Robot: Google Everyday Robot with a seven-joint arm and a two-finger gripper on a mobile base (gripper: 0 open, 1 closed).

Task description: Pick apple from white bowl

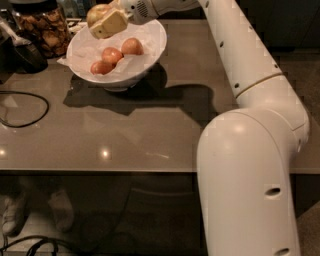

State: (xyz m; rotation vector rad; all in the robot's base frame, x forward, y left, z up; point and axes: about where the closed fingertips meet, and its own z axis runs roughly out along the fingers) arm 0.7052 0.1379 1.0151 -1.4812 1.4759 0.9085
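The white bowl stands on the grey table at the back left. Three small reddish-orange apples lie in it. My gripper is above the bowl's far left rim, shut on the large yellow-green apple, which it holds clear of the bowl near the top edge of the camera view. The cream finger pad covers the apple's lower right side.
A glass jar of brown snacks stands just left of the bowl. A dark object and a black cable lie at the table's left. My white arm crosses the table's right side above the base.
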